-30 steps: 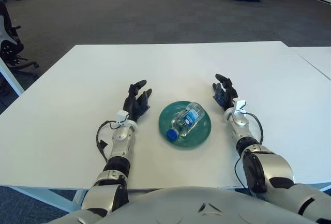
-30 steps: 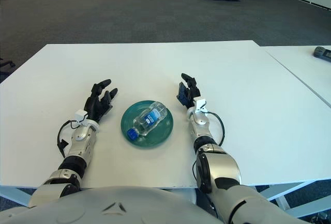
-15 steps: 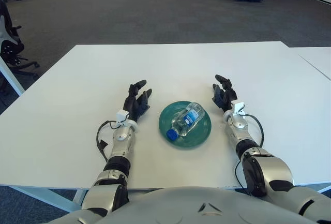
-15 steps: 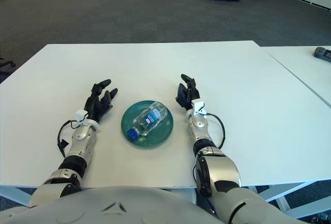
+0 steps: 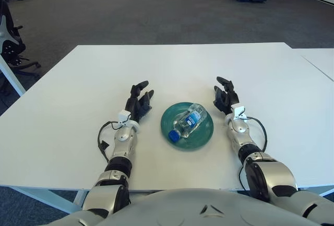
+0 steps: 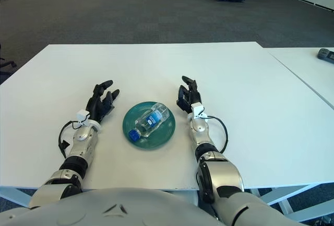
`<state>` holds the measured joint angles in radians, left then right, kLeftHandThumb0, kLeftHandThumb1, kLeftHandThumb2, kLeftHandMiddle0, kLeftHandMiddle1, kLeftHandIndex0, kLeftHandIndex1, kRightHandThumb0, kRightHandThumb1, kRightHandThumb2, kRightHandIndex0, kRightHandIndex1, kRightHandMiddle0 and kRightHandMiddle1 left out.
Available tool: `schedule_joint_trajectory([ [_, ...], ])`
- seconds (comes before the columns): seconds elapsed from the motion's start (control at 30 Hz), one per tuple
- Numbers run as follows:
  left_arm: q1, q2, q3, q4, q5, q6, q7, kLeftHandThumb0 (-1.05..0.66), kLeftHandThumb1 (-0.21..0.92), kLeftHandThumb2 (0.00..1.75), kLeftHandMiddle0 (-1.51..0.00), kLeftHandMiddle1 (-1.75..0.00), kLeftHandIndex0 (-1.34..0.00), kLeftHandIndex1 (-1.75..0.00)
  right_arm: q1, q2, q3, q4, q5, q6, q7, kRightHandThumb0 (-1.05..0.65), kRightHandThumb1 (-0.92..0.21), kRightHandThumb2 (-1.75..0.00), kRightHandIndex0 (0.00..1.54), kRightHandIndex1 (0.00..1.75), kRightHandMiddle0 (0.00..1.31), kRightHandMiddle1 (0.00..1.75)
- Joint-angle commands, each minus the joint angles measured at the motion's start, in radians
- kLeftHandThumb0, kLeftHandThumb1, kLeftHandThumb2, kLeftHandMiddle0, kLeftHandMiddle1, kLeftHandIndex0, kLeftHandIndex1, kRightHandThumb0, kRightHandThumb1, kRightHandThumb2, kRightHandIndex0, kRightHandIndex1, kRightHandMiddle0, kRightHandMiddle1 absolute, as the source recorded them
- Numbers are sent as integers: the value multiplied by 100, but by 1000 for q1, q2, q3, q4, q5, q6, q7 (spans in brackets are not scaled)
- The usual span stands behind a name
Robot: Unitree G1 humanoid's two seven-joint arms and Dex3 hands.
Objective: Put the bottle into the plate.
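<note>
Right hand (image 5: 225,96) drifted slightly leftward, open; bottle (image 5: 187,120) lying in plate (image 5: 204,132); left hand (image 5: 139,103) open.

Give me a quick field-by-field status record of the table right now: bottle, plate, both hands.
bottle: clear plastic water bottle with blue cap, lying on its side in the plate, cap toward the robot
plate: round green plate, on the white table, between the hands
left hand: left hand, on the table left of the plate, open, holding nothing
right hand: right hand, right of the plate, open, holding nothing
task: bottle in plate
</note>
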<state>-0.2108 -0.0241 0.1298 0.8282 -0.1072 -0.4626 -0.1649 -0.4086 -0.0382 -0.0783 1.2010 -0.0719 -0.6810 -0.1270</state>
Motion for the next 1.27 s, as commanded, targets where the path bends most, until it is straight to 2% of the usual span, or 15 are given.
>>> schedule_joint_trajectory([
  [0.0, 7, 6, 0, 35, 6, 32, 12, -69, 92, 78, -56, -16, 0, -100, 98, 14, 4, 50, -9, 40, -10, -70, -92, -91, 45, 6, 0, 76],
  [0.57, -14, 16, 4, 56, 3, 26, 8, -69, 92, 79, -58, -19, -2, -100, 123, 30, -6, 46, 4, 20, -11, -69, -92, -93, 47, 7, 0, 81],
  [1.23, -22, 26, 6, 37, 2, 56, 13, -69, 92, 81, -59, -25, -1, -100, 142, 40, -6, 32, 3, 13, -32, -70, -92, -94, 50, 8, 0, 86],
])
